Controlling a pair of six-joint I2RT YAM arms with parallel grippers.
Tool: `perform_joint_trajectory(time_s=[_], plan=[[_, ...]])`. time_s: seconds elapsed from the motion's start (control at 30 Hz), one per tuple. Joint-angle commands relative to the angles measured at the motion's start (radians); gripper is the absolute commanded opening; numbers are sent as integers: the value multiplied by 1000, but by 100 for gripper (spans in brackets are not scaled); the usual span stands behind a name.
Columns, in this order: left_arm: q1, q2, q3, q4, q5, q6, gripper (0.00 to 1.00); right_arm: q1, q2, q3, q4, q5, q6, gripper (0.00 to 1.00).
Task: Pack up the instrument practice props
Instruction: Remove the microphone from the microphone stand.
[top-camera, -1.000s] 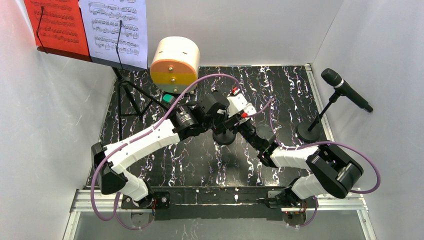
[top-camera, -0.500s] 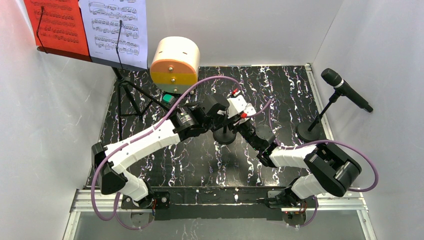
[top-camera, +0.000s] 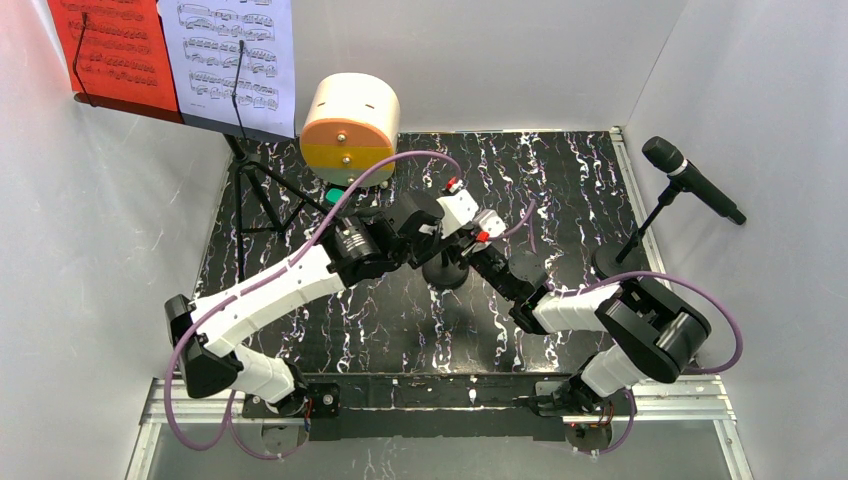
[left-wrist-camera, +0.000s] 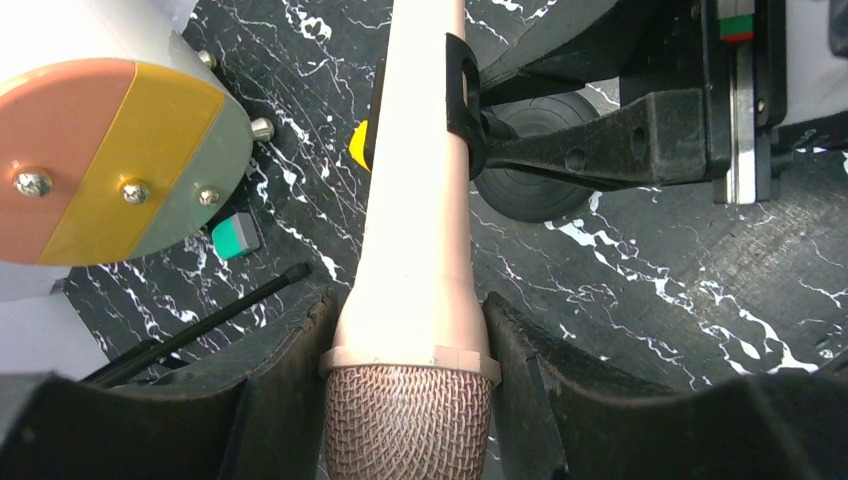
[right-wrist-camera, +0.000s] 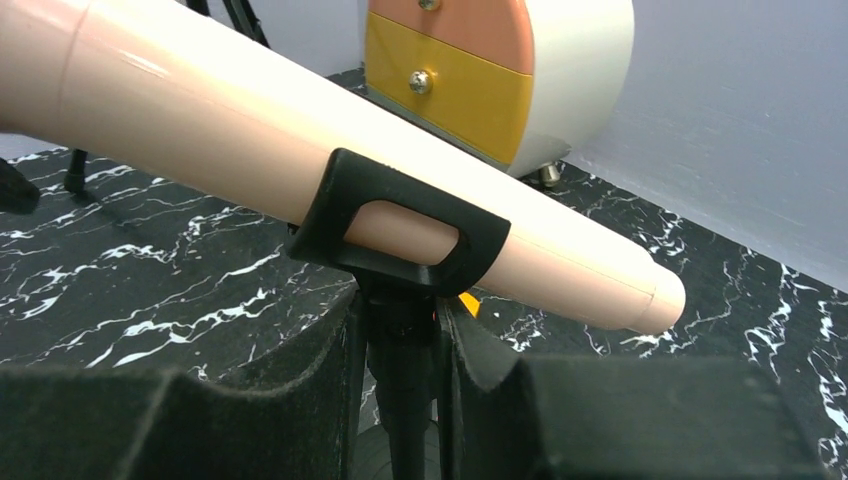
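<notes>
The black, white-veined bench (top-camera: 420, 330) fills the floor between the white walls. At its far left corner stands the music stand (top-camera: 245, 190) on tripod legs, with a red page (top-camera: 110, 50) and a white page (top-camera: 235, 55) side by side on its rack. Just right of it sits a round cream drawer box (top-camera: 350, 125) with an orange and a yellow drawer front.

Both arms reach to the middle of the bench and meet there. The left gripper (left-wrist-camera: 408, 330) is clamped on the cream microphone (left-wrist-camera: 420, 200), its pads pressing either side of the body just below the mesh head. The microphone lies tilted in the black clip of the middle holder (right-wrist-camera: 400, 225), whose round base rests on the bench. The right gripper (right-wrist-camera: 403, 370) is closed narrowly around that holder's thin stem, right under the clip.

Well apart at the right edge, the black microphone (top-camera: 690, 180) sits tilted on the right-hand holder (top-camera: 615, 265).

A small green block (left-wrist-camera: 237, 237) lies on the bench beside the drawer box.
</notes>
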Motion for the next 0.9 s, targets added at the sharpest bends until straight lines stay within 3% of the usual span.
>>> perform_joint_trajectory(time_s=[0.0,0.87], plan=[[-9,-163,34,-135,-54,-33,0,-70,72,-27,-163,193,-47,1],[-9,-310,123,-358,-52,-133,0,-126,144,-20,-149,230,-66,1]])
